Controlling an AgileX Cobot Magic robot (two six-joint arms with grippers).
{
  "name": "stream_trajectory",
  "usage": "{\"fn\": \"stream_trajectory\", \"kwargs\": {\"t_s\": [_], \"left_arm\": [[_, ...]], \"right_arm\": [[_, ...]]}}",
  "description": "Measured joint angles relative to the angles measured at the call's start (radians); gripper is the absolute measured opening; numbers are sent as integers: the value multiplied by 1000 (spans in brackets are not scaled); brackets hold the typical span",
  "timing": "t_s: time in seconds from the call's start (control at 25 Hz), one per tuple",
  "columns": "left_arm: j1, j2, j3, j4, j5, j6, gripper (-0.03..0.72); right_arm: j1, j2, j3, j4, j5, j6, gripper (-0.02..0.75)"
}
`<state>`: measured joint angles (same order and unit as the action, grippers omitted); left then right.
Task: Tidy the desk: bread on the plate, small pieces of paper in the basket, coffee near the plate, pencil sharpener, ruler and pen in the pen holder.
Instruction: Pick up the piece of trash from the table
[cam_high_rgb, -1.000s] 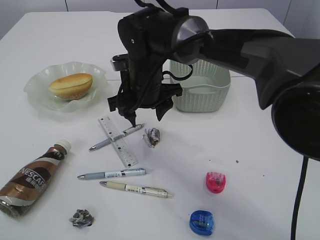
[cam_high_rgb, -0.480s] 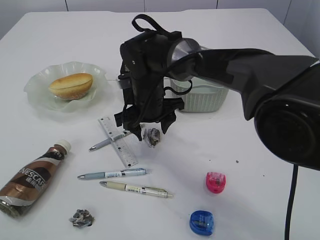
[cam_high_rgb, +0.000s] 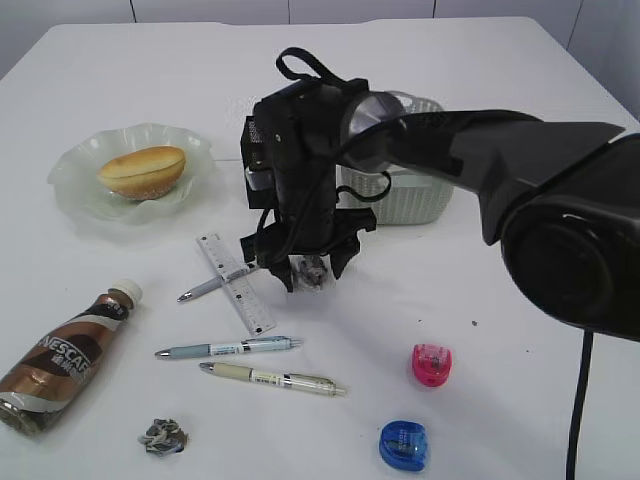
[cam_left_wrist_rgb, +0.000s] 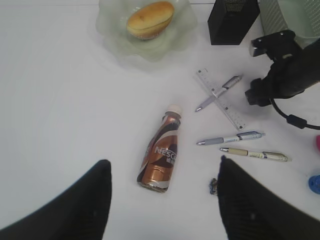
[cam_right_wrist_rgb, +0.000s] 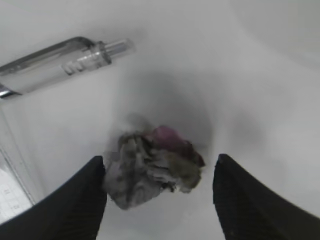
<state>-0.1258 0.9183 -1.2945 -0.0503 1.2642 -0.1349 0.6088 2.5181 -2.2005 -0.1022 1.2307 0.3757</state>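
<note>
White desk, right claw spread astride crumpled paper, left claw spread high above desk.

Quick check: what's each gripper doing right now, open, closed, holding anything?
Left gripper: open, empty, well above the table.
Right gripper: open, fingers either side of the paper ball, not yet closed on it.

Bread lies on the plate at upper left; bottle at lower left; basket right of centre; sharpeners at lower right.
</note>
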Motion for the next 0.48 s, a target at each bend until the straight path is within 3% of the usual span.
{"fn": "stream_trajectory", "kwargs": {"t_s": [0.48], "left_arm": [[0, 0, 0, 0, 0, 0, 486]], "right_arm": [[0, 16, -6, -5, -4, 0, 489]]}}
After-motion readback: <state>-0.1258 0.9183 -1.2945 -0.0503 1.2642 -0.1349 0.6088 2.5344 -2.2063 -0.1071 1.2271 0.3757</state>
